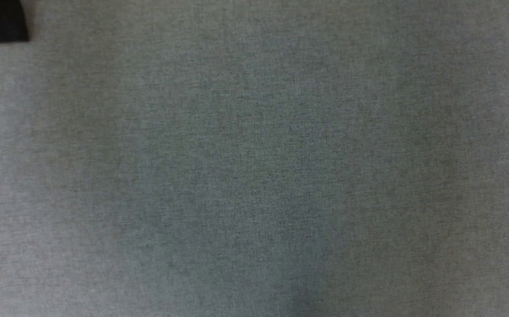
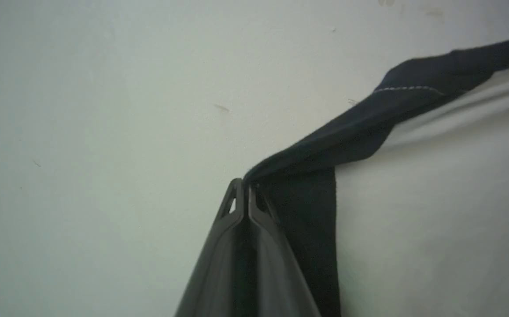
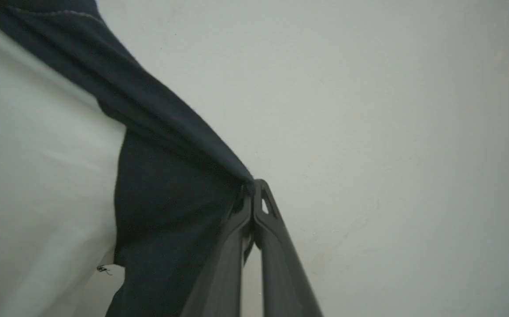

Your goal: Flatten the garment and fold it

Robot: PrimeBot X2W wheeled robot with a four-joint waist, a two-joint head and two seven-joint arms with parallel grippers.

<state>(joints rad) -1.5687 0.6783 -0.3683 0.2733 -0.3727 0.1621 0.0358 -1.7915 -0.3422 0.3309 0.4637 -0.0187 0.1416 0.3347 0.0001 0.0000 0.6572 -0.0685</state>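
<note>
Garment (image 2: 435, 220) black edge pinched at L gripper (image 2: 242, 188), R gripper (image 3: 253, 190) tips.

The garment (image 2: 435, 220) is white and black; the surface (image 1: 254, 158) mottled grey.

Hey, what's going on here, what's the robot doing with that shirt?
The robot holds the shirt in both claws. The left claw and the right claw are each shut on a black edge of it, with the white body running off to the side. The cloth pulls taut from both grips, so it seems to be stretching the shirt out, not yet folding. The head view looks onto a grey surface.
</note>
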